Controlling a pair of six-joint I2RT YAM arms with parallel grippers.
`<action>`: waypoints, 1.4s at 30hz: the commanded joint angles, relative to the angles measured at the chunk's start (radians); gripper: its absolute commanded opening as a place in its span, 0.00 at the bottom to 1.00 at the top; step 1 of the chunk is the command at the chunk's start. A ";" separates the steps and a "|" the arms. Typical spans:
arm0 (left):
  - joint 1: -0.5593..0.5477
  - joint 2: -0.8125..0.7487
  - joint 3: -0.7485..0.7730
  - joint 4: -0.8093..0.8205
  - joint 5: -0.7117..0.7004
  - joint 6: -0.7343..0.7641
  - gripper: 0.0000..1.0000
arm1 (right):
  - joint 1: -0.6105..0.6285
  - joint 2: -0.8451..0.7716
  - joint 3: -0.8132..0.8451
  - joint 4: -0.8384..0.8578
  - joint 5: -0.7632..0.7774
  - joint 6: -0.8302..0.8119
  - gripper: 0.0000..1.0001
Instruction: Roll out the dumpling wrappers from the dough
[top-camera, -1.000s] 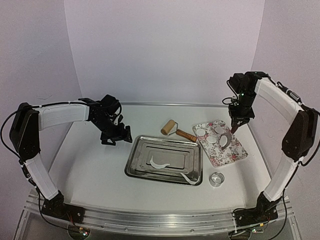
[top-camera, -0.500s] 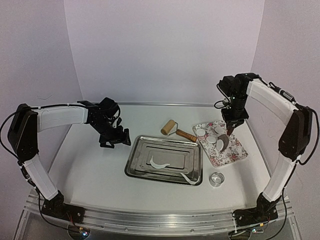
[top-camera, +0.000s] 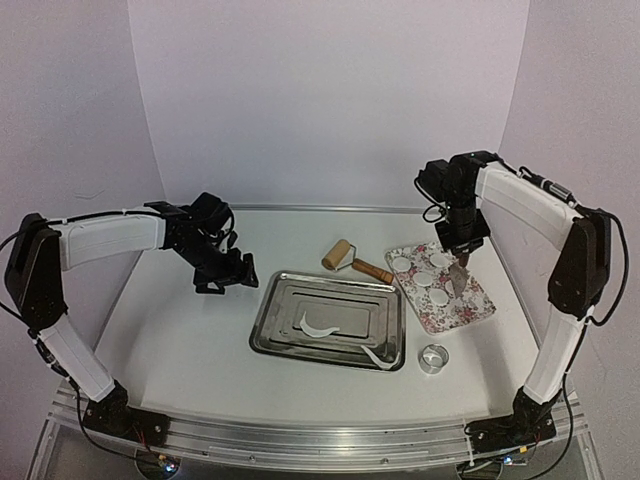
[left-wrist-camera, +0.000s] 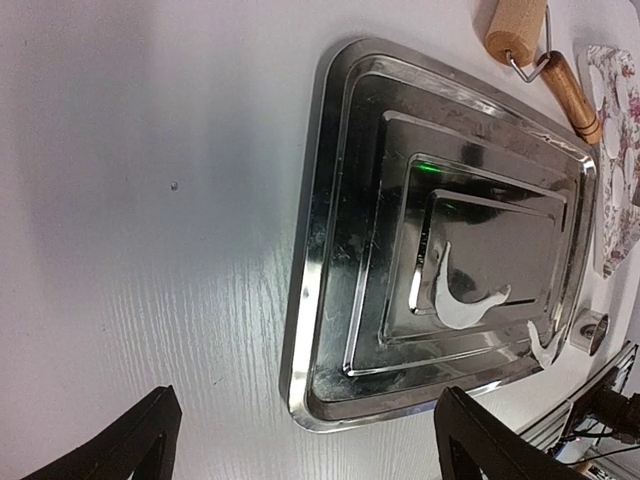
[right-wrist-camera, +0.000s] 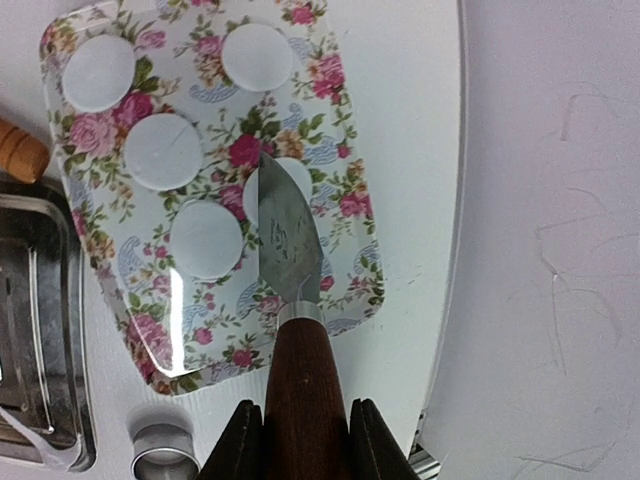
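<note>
Dumpling wrappers (right-wrist-camera: 163, 152), five now, sit on the floral tray (right-wrist-camera: 345, 205); right gripper (right-wrist-camera: 302, 440), clamped on the spatula (right-wrist-camera: 285, 240), has swung in over them. Left gripper (left-wrist-camera: 305, 440) hangs wide apart. Nearly done, I reckon.

Shiny metal tray (top-camera: 345, 298) — wooden roller (top-camera: 370, 269)

Robot lab — white backdrop (top-camera: 320, 100), bolted arms (top-camera: 110, 232)

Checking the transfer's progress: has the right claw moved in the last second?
Yes. The right claw, holding the spatula, shifted left over the floral tray's far end.
</note>
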 joint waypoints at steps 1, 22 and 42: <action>0.003 -0.057 -0.003 -0.004 -0.019 -0.018 0.89 | -0.003 -0.035 0.047 -0.268 0.178 0.045 0.00; 0.005 -0.144 0.001 0.075 -0.113 -0.129 0.95 | -0.015 -0.130 -0.060 0.564 -0.876 0.319 0.00; 0.012 -0.100 0.049 0.045 -0.133 -0.121 0.96 | 0.087 0.429 0.329 0.849 -0.970 0.506 0.00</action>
